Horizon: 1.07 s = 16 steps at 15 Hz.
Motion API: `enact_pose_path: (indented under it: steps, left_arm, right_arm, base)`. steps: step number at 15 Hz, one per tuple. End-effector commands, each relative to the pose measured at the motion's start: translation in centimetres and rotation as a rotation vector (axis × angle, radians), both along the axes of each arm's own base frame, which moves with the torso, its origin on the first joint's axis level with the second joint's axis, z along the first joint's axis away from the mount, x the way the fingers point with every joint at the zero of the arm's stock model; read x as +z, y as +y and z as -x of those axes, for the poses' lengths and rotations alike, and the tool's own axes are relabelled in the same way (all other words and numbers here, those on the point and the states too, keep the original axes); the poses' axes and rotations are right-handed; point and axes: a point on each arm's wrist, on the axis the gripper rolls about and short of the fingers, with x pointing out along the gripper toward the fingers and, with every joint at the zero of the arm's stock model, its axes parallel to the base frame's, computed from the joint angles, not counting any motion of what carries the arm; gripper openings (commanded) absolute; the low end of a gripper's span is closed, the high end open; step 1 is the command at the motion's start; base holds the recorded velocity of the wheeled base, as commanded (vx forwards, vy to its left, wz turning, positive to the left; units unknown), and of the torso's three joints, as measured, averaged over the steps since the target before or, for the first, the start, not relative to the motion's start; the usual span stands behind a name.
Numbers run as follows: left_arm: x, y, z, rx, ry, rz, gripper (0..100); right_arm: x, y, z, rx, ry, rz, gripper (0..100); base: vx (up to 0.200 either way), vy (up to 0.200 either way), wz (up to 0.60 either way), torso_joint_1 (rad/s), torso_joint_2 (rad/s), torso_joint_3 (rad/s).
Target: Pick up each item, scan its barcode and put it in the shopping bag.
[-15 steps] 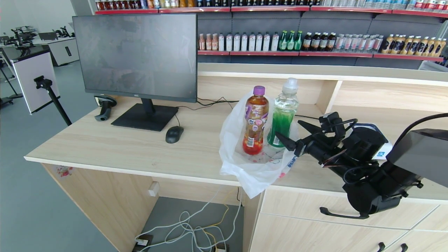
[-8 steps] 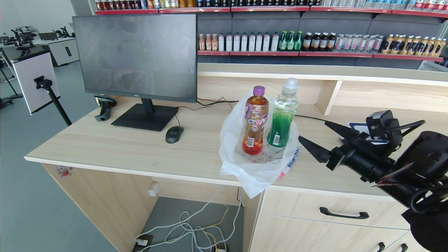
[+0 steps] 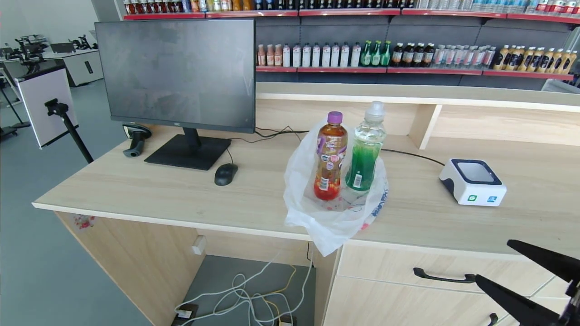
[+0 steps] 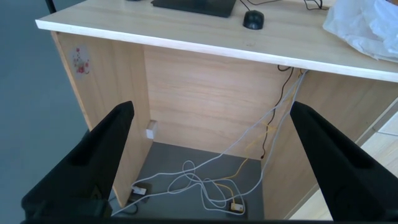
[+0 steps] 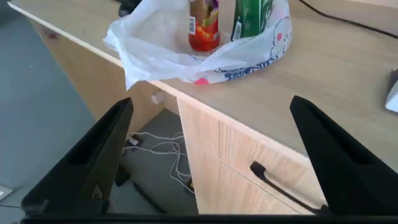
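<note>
A white plastic shopping bag (image 3: 312, 213) lies open on the wooden counter (image 3: 158, 190), near its front edge. Two bottles stand upright in it: an orange drink bottle with a purple cap (image 3: 331, 156) and a green bottle with a clear cap (image 3: 366, 149). To the right of the bag sits a white barcode scanner (image 3: 472, 182). My right gripper (image 3: 492, 260) is open and empty, in front of the drawers, right of the bag (image 5: 161, 43). My left gripper (image 4: 211, 106) is open and empty, below the counter's front edge, with the bag (image 4: 364, 25) off to one side above.
A monitor (image 3: 176, 74), a mouse (image 3: 225, 173) and a handheld scanner (image 3: 134, 139) occupy the counter's left half. Drawers with black handles (image 3: 442, 276) sit under the right half. Loose cables (image 3: 244, 294) lie on the floor in the kneehole. Shelves of bottles line the back.
My right arm has drawn back from beside the green bottle, going right and slightly up past the counter's front edge. That uncovered the white scanner. Its fingers stayed open.
</note>
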Motion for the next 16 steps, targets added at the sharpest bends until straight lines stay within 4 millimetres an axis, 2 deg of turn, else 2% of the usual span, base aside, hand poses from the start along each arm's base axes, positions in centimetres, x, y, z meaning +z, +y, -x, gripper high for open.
enact_pose_path:
  steps: [1, 2, 3, 5, 7, 10, 13, 16]
  left_arm:
    - [0.0, 0.0, 0.0, 0.001, 0.001, 0.0, 100]
    - [0.0, 0.0, 0.0, 0.001, 0.001, 0.0, 100]
    - [0.0, 0.0, 0.0, 0.001, -0.001, 0.0, 100]
    - [0.0, 0.0, 0.0, 0.001, 0.001, 0.0, 100]
    - [0.0, 0.0, 0.0, 0.001, -0.001, 0.002, 100]
    - [0.0, 0.0, 0.0, 0.001, 0.001, 0.003, 100]
    - [0.0, 0.0, 0.0, 0.001, 0.001, 0.003, 100]
    - [0.0, 0.0, 0.0, -0.001, -0.001, -0.001, 100]
  right_arm:
    - [-4.3, -2.3, 11.1, -0.023, -0.031, 0.024, 100]
    - [-4.9, -2.4, 11.4, -0.055, -0.014, 0.048, 100]
    - [-4.5, -2.4, 11.2, -0.086, -0.064, 0.044, 100]
    - [-6.6, -2.7, 10.4, -0.284, -0.015, 0.045, 100]
    - [-6.5, -2.7, 10.3, -0.337, 0.0, 0.006, 100]
    - [-6.5, -2.4, 10.2, -0.579, 0.022, 0.0, 100]
    - [-6.7, -2.5, 11.1, -0.509, -0.104, 0.006, 100]
    - [-6.7, -2.5, 11.1, -0.511, -0.102, 0.001, 100]
  base:
    - [0.0, 0.0, 0.0, 0.0, 0.0, 0.0]
    - [0.0, 0.0, 0.0, 0.0, 0.0, 0.0]
    - [0.0, 0.0, 0.0, 0.0, 0.0, 0.0]
    - [0.0, 0.0, 0.0, 0.0, 0.0, 0.0]
    - [0.0, 0.0, 0.0, 0.0, 0.0, 0.0]
    - [0.0, 0.0, 0.0, 0.0, 0.0, 0.0]
    - [0.0, 0.0, 0.0, 0.0, 0.0, 0.0]
    - [0.0, 0.0, 0.0, 0.0, 0.0, 0.0]
